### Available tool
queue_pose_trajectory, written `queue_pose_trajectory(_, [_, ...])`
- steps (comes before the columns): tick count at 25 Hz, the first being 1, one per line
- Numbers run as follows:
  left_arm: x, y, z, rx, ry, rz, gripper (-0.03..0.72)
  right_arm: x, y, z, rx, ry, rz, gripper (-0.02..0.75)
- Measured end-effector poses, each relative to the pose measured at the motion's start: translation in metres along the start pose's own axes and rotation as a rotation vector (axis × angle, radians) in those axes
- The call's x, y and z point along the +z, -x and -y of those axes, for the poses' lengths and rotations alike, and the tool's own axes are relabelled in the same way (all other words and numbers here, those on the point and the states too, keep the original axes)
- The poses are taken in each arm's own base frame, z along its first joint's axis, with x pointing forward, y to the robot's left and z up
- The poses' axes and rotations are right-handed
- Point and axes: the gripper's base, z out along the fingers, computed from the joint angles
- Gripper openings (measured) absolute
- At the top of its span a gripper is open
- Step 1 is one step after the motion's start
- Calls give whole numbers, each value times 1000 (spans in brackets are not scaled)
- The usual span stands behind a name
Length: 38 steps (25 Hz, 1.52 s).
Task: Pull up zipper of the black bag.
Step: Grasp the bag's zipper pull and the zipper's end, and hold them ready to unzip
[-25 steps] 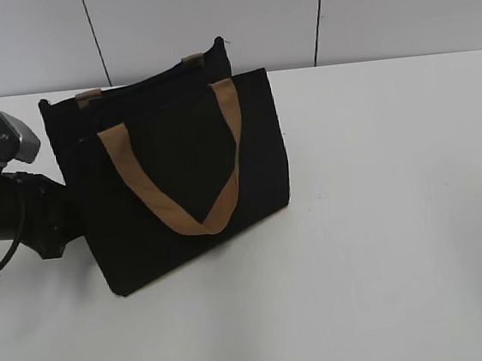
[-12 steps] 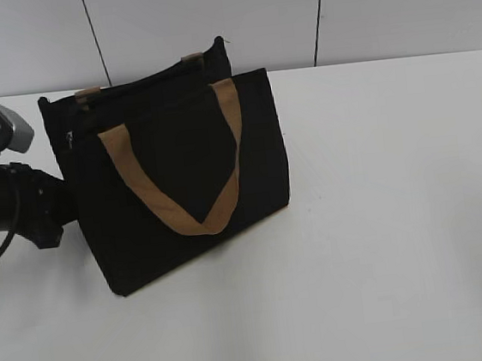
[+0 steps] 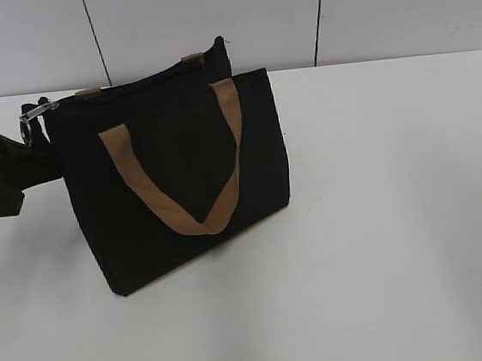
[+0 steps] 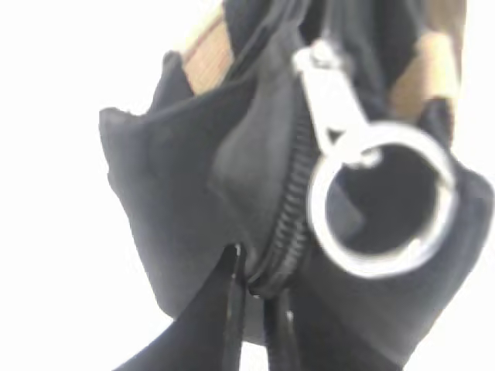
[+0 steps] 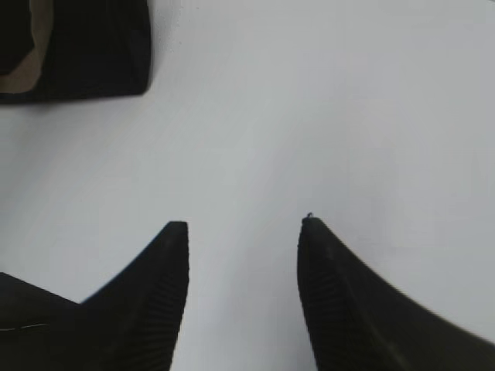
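The zipper (image 4: 332, 93) sits at the left end of the black bag (image 3: 181, 187), at the top corner nearest my left arm; in my left wrist view its silver slider is blurred and close, and its round ring pull (image 4: 380, 197) hangs just below it against the black cloth, beside the ribbed zip line (image 4: 288, 224). In the exterior view the ring (image 3: 34, 116) shows as a small bright loop sticking out past the bag's upper left corner, right at the tip of my left gripper (image 3: 34, 137). My left gripper's two fingers (image 4: 232, 325) come up from the bottom of the wrist view, thin and nearly together, their tips meeting the fold of cloth at the lower end of the zip line; I cannot tell whether they clamp the fabric or only touch it. The bag stands upright on the white table (image 3: 400, 215), a tan handle (image 3: 180, 178) hanging in a loop down its front face, a second handle's ends peeking over the far rim. My right gripper (image 5: 244, 232) hovers over bare table with its fingers (image 5: 166, 286) well apart and nothing between them; a corner of the bag (image 5: 85, 46) lies well away at the upper left of that view.
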Motion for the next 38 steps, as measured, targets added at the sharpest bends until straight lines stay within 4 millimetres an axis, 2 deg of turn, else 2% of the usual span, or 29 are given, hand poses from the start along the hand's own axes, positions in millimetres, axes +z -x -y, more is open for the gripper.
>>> queue_pose_trajectory(9, [-33,20,10,67,32,11,28,30,61,1,-20,231,35,355])
queue_pose_trajectory(15, [-42,25,13,66,47,22,28,53,102,2,-70,314,52,355])
queue_pose_trajectory(18, [-45,27,14,54,53,30,28,72,122,-17,-137,400,33,355])
queue_pose_trajectory(28, [-61,38,19,87,92,78,28,146,176,-115,-381,633,-1,355])
queue_pose_trajectory(34, [-69,42,17,-1,155,97,28,185,180,-169,-432,715,-41,355])
queue_pose_trajectory(38, [-82,49,19,-9,213,134,28,206,175,-191,-421,731,-67,355])
